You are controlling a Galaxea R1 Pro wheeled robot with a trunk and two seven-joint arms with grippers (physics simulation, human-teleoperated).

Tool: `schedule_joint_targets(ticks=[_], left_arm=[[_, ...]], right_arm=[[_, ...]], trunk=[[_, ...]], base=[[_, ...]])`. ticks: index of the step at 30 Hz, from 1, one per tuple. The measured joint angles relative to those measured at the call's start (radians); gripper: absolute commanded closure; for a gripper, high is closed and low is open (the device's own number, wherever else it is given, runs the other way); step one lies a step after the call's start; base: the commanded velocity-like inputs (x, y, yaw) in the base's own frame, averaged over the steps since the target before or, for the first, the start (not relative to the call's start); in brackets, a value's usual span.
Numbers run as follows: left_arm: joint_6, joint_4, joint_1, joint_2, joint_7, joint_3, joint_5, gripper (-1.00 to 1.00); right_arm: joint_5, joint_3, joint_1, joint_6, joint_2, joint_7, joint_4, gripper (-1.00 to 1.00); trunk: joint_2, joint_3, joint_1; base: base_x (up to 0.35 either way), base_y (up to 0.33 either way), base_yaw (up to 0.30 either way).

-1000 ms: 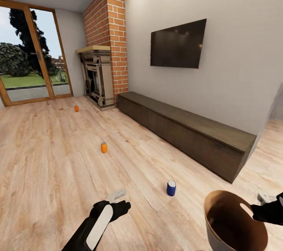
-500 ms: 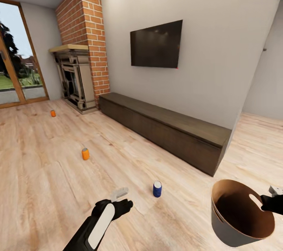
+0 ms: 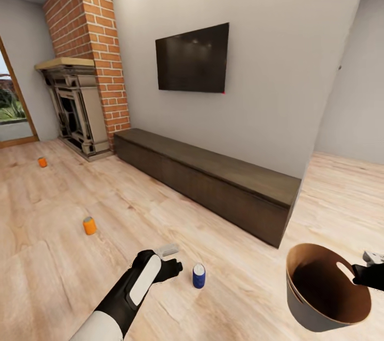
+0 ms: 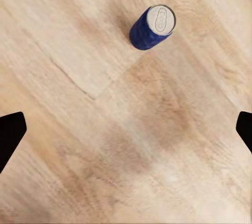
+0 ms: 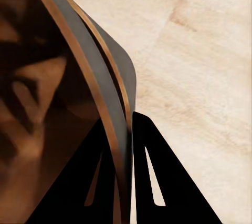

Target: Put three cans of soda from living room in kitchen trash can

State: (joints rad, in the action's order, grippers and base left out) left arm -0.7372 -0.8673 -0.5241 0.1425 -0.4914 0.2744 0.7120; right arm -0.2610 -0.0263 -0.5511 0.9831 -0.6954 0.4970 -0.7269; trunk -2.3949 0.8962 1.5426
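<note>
My left gripper jaws spread wide above floor beside upright blue can, right gripper jaws pinching trash can rim

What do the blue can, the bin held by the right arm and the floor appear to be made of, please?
The blue can looks like painted metal: glossy blue wall, pale silvery top with a pull-tab shape. The bin seems thin plastic or sheet metal, matte grey outside, copper-brown inside; its thin wall shows pinched between the right jaws. The floor looks like light wood planks, with visible grain and plank seams.

Home living room: brick fireplace, wall television, low cabinet.
</note>
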Motion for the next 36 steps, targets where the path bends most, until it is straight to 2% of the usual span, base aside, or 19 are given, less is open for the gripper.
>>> schedule_joint_targets(ticks=[3, 6, 9, 16, 22, 28, 33, 36], left_arm=[[0.000, 0.015, -0.012, 0.005, -0.034, 0.027, -0.001, -1.00], [-0.001, 0.022, -0.034, 0.008, -0.102, 0.070, 0.004, -1.00], [-0.002, 0.030, -0.047, 0.015, -0.130, 0.086, 0.007, -1.00], [0.001, 0.082, -0.055, 0.020, -0.140, 0.096, 0.008, -1.00], [0.000, 0.108, -0.056, 0.019, -0.146, 0.104, 0.008, -1.00], [0.002, 0.176, -0.056, 0.004, -0.150, 0.106, -0.002, -1.00], [0.046, 0.257, -0.056, -0.007, -0.144, 0.110, -0.005, -1.00], [0.060, 0.267, -0.056, -0.010, -0.138, 0.112, -0.005, -1.00]], right_arm=[[-0.008, -0.002, 0.000, 0.002, 0.000, -0.001, -0.001, 1.00], [0.006, -0.003, 0.001, 0.001, 0.000, -0.003, -0.001, 1.00], [0.005, -0.001, 0.000, 0.008, 0.000, -0.002, -0.001, 1.00], [0.003, -0.002, 0.000, 0.011, 0.000, -0.002, -0.011, 1.00], [0.004, -0.005, 0.001, 0.011, 0.000, -0.002, -0.014, 1.00], [0.007, -0.008, 0.001, 0.009, 0.001, -0.003, -0.014, 1.00], [0.006, -0.011, 0.001, 0.009, 0.001, -0.003, -0.015, 1.00], [0.008, -0.011, 0.002, 0.009, 0.001, -0.003, -0.019, 1.00]], trunk=[[0.000, 0.000, 0.000], [0.000, 0.001, 0.000], [0.000, 0.003, 0.000], [0.000, 0.005, 0.000], [0.000, 0.008, 0.000], [0.000, 0.010, 0.000], [0.000, 0.011, 0.000], [0.000, 0.011, 0.000]], base=[[0.341, -0.143, -0.171], [0.341, -0.150, -0.241], [0.340, -0.155, -0.270], [0.317, -0.164, -0.281], [0.081, -0.044, -0.284], [0.011, -0.006, -0.256], [0.035, -0.001, -0.068], [0.239, 0.000, -0.010]])
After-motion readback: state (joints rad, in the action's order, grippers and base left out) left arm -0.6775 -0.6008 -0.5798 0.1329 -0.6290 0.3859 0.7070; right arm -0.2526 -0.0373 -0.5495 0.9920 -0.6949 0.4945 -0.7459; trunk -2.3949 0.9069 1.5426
